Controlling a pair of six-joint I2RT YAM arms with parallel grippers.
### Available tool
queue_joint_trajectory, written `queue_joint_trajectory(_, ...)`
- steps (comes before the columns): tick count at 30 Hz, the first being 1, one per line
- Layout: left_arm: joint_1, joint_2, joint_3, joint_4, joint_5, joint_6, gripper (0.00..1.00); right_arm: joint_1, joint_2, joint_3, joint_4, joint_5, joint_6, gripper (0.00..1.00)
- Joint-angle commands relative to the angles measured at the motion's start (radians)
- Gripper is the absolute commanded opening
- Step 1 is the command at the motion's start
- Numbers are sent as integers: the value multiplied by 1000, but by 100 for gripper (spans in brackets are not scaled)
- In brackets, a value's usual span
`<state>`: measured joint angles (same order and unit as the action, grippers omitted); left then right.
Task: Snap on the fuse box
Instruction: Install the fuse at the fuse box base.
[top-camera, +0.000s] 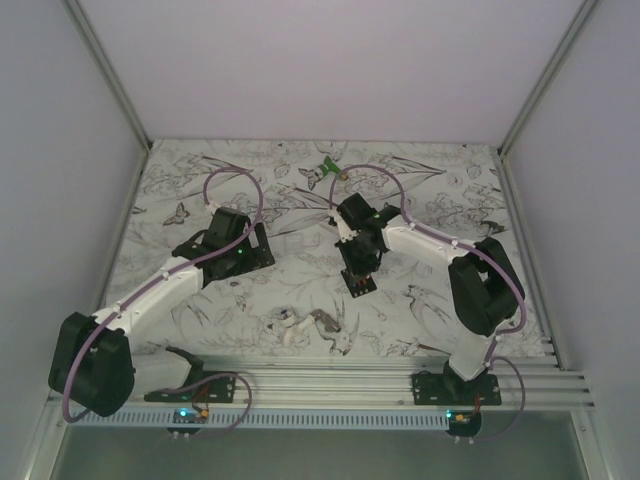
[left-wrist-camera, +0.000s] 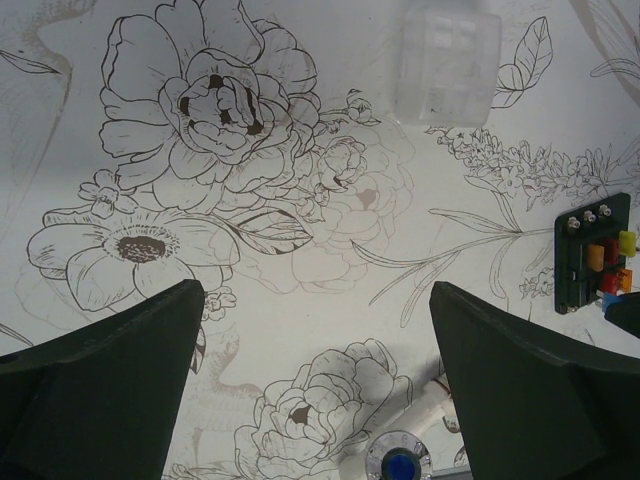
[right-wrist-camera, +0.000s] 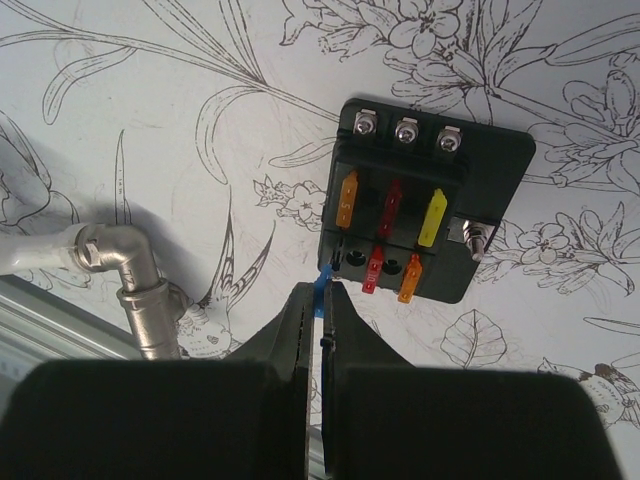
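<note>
Black fuse box (right-wrist-camera: 500, 160) lies flat on the flowered table (right-wrist-camera: 150, 120), mid-field and just ahead of the right gripper (right-wrist-camera: 322, 305). That gripper's jaws are pinched together on a thin blue fuse (right-wrist-camera: 321, 283), whose tip sits at the box's near-left empty slot; it is held edge-on, presumably so the blades line up for pressing in. Left gripper (left-wrist-camera: 315, 390) hangs spread wide and empty, well apart from the box, probably parked there so it does not crowd the insertion, and a clear cover (left-wrist-camera: 447, 65) lies beyond it, untouched.
</note>
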<state>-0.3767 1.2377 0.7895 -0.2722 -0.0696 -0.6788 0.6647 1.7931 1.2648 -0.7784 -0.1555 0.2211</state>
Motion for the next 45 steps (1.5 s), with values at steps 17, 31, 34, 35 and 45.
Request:
queue_joint_trajectory(17,10,10,7,-37,-3,13,100,17,38,6,24,25,47,0)
queue_joint_trajectory(31,9,8,8,-39,-2,11,100,17,14,4,21,45,58,0)
queue_joint_trajectory(34,11,9,8,-39,-2,11,100,16,0,8,19,41,57,0)
queue_joint_trajectory(35,10,9,8,-39,-2,12,100,17,-3,8,19,41,57,0)
queue_joint_trajectory(45,11,8,8,-40,-1,9,100,18,-7,8,16,49,55,0)
